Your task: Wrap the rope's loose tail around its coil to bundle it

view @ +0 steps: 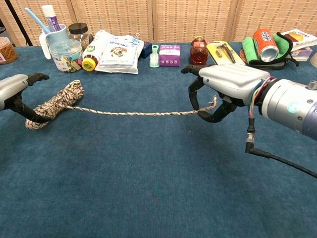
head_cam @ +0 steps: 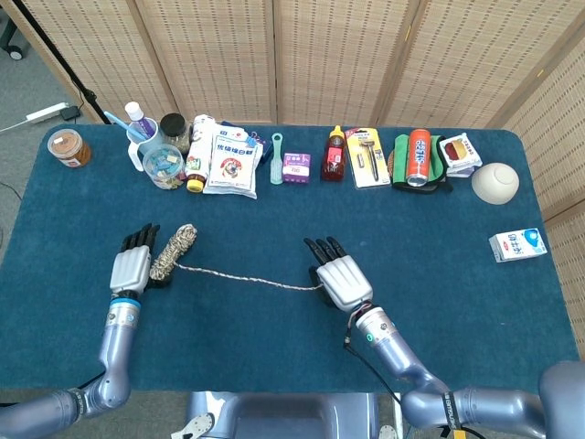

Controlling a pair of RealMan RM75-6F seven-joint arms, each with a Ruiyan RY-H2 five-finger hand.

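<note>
Rope coil (view: 54, 103) is seen lying left of the purple box (head_cam: 295, 167) and nearer the table's front edge, with the left hand (head_cam: 131, 268) still open at its lower end. The loose tail (view: 138, 113) is stretched nearly taut from the coil toward the right hand (view: 218, 89), whose fingers are closed on the tail's end. For the wrapping to go well, the coil should be firmly held and slightly lifted, judging by the task, while the tail is carried over and around its middle under light tension, so that turns are laid snugly side by side.
</note>
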